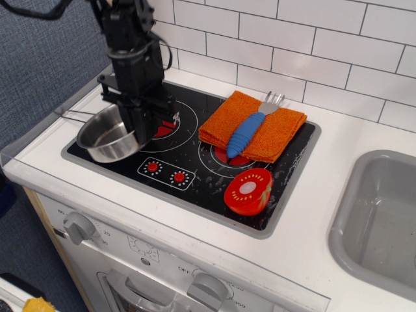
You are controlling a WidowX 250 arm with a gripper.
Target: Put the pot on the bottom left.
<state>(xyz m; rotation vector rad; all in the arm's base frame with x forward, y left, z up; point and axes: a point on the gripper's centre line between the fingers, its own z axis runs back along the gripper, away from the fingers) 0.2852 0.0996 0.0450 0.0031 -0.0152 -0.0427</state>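
Gripping the pot by its right rim, the gripper stands in the upper left of the only view, its black arm rising out of the top edge; the fingers look clenched on the rim, though the pincer's body hides the contact itself.

The pot sits at the lower left corner of the black cooktop, tilted slightly toward the camera. Whether its base rests on the glass or hangs just above it cannot be told. It lies left of the red burner ring, not on it.

My reading is that the carry is nearly done: the pot is already over the bottom-left spot, and what remains is to settle it flat, release it and lift clear.

To the right, an orange cloth carries a blue-handled fork, and a red tomato half lies near the cooktop's front right. A grey sink fills the right edge.

No brand shows. Small numerals ring the oven knobs at the bottom; "350" is roughly legible, the rest too small.
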